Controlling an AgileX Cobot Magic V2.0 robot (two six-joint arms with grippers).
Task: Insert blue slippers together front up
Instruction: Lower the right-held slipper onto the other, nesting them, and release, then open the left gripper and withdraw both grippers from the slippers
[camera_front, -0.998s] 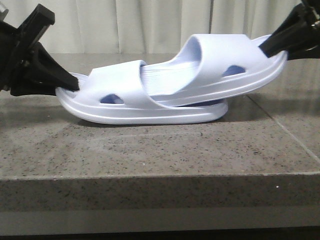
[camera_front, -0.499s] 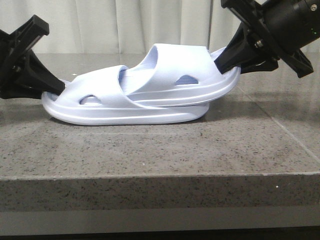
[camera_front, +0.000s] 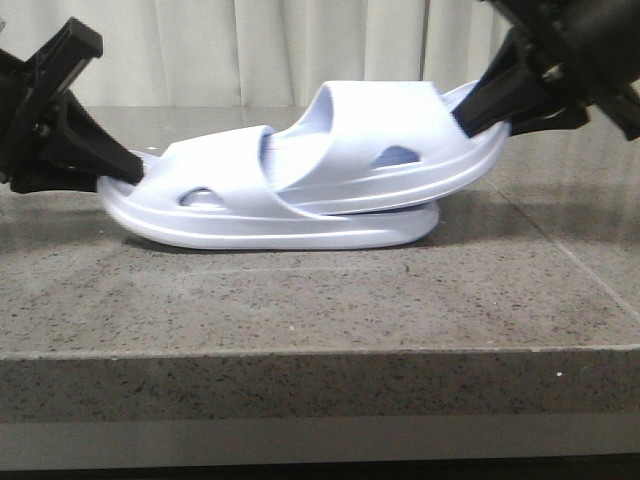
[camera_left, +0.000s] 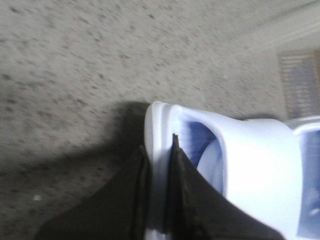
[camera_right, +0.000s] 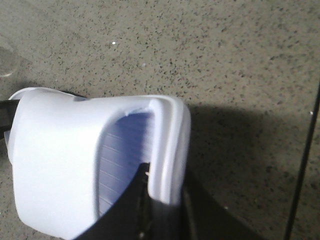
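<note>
Two pale lavender-blue foam slippers are nested on the granite table. The lower slipper (camera_front: 250, 215) lies flat on its sole. The upper slipper (camera_front: 400, 150) has its heel end pushed under the lower one's strap, its toe end raised to the right. My left gripper (camera_front: 125, 172) is shut on the lower slipper's left end rim, as the left wrist view (camera_left: 159, 150) shows. My right gripper (camera_front: 480, 120) is shut on the upper slipper's raised toe rim, which also shows in the right wrist view (camera_right: 165, 177).
The grey speckled granite table (camera_front: 320, 300) has its front edge close to the camera. A pale curtain (camera_front: 280, 50) hangs behind. A tile seam runs along the table at the right (camera_front: 560, 240).
Both grippers and the nested slippers shifted left half a second ago, then back to the right a little. The upper slipper sits deeper under the lower strap than one second ago.
</note>
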